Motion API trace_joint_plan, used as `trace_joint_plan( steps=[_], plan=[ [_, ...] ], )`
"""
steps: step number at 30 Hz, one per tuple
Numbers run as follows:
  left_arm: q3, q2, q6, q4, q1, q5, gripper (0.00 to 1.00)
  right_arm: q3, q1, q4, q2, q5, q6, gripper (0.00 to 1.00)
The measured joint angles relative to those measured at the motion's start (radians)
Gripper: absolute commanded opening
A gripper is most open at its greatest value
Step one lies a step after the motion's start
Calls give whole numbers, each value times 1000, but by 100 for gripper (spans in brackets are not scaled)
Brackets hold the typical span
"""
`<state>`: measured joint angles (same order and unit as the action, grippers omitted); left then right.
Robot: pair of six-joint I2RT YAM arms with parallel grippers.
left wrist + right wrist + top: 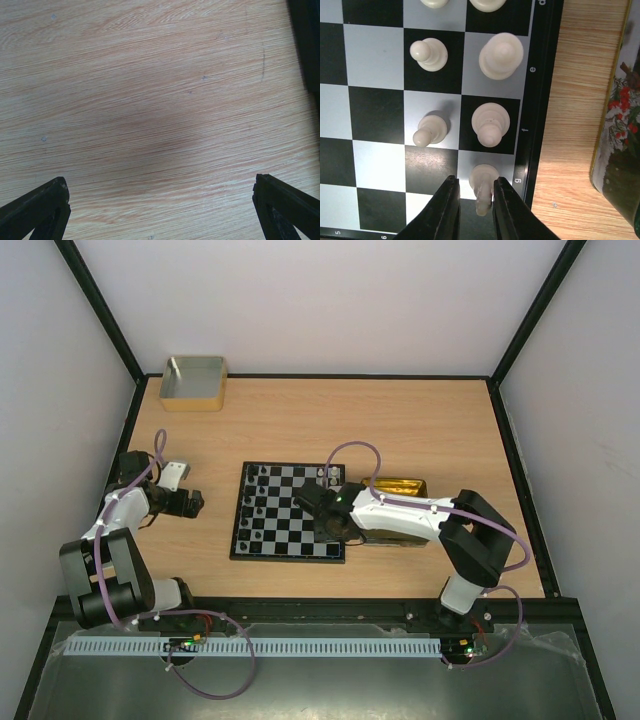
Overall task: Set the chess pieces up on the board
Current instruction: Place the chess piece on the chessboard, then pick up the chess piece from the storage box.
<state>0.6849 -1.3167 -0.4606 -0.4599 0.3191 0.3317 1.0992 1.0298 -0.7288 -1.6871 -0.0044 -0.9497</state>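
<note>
Farthest left, a grey box [193, 382] sits at the table's [400, 420] far edge. Nearer, the left gripper [160, 180] hangs over bare wood, jaws spread wide and holding nothing. Mid-table lies the board [300, 530], with black chessmen [250, 505] along its left side and cream-white chessmen [491, 122] on its right. At the board's right edge the right gripper [475, 181] has its jaws narrowly parted around a white piece [484, 175], with a sliver of gap on one side. Just right lies a gold tin [400, 486].
</note>
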Motion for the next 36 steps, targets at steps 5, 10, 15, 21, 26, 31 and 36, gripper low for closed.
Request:
trace_joint_plan(
  steps=[5,10,15,21,26,31,36],
  plan=[
    [-4,-3,0,6,0,0,100,3,0,0,0,0,2,25],
    [-7,-5,0,6,0,0,99,3,0,-1,0,0,4,31],
    [-8,-5,0,6,0,0,99,3,0,-3,0,0,4,34],
    [-8,-5,0,6,0,0,100,18,0,-40,17,10,7,35],
    [-8,-5,-1,6,0,0,100,64,-13,-118,124,64,11,36],
    [-7,-5,-1,5,0,0,99,55,-154,-166,259,121,49,36],
    [3,-9,-1,-2,0,-3,100,-80,-378,-171,344,147,94,36]
  ],
)
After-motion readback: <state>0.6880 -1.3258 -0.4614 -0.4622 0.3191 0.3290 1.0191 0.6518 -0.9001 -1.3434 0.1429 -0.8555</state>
